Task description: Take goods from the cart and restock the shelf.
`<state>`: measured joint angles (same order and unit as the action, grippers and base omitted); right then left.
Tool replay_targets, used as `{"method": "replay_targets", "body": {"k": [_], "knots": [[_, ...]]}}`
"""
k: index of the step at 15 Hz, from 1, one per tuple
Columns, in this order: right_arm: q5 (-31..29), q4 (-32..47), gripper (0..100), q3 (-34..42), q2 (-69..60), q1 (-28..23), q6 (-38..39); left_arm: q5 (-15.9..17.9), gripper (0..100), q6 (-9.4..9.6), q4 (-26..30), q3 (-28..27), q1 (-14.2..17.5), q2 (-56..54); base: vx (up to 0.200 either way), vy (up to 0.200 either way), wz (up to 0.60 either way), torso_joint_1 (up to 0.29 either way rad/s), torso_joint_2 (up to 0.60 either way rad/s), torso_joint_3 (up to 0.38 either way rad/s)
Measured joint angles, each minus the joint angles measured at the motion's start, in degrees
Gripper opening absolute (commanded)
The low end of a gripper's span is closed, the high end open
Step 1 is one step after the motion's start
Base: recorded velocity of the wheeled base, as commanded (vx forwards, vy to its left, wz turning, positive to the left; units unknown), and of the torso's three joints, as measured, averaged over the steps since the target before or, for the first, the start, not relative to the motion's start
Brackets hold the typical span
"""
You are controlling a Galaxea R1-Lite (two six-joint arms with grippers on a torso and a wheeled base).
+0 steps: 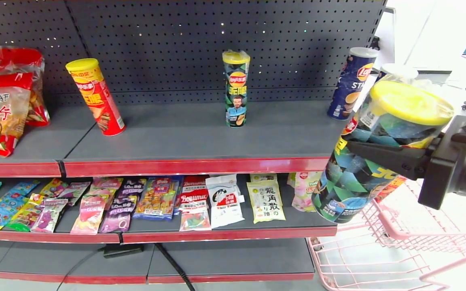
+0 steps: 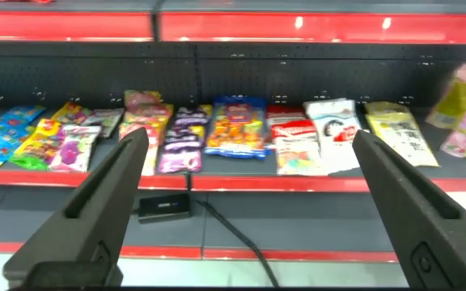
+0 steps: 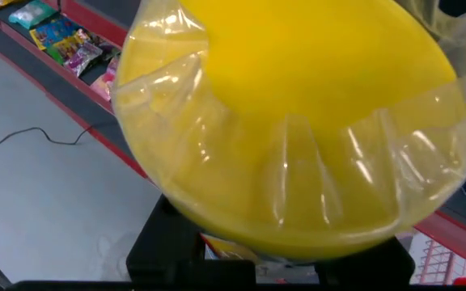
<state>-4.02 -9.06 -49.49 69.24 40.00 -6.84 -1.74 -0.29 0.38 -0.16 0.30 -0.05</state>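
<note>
Holding a yellow-lidded chip can (image 1: 350,190), right gripper (image 1: 386,157) clamped round it, above the pink cart (image 1: 382,226), just off the shelf (image 1: 184,137) right end. Grey top deck, pegboard (image 1: 168,44) behind. Left gripper (image 2: 249,137) spread apart, facing lower packet row (image 2: 233,133).

Top shelf (image 1: 200,137): across the upper half of the frame; snack bags (image 1: 2,109) far left, leaning can (image 1: 95,97) beside them, middle can (image 1: 236,89) upright at centre, far can (image 1: 351,85) at the right end.
Lower shelf (image 1: 233,234): directly beneath, packets (image 1: 156,198) lying in a row.
Held can (image 1: 350,190): right of frame, clamped in the right gripper (image 1: 374,153), in front of the shelf end.
Cart (image 1: 378,242): lower right corner, below the held can.
</note>
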Motion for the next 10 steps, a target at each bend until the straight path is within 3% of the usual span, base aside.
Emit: {"method": "replay_targets", "body": {"k": [2, 7, 10], "knots": [[0.0, -0.09, 0, 0.55, -0.06, 0.05, 0.02, 0.0, 100, 0.0, -0.05, 0.0, 0.0, 0.0, 0.0, 0.2, 0.0, 0.002, 0.0, 0.007], [0.68, -0.22, 0, 1.04, -0.3, 0.07, 0.13, 0.0, 100, 0.05, -0.02, 0.0, 0.05, 0.0, 0.0, 0.0, 0.0, 0.0, 0.0, 0.0], [0.74, -0.18, 0, 1.01, -0.41, -0.04, 0.49, 0.0, 100, 0.05, -0.06, 0.0, 0.05, 0.0, 0.2, 0.0, 0.0, -0.007, 0.0, 0.001]]}}
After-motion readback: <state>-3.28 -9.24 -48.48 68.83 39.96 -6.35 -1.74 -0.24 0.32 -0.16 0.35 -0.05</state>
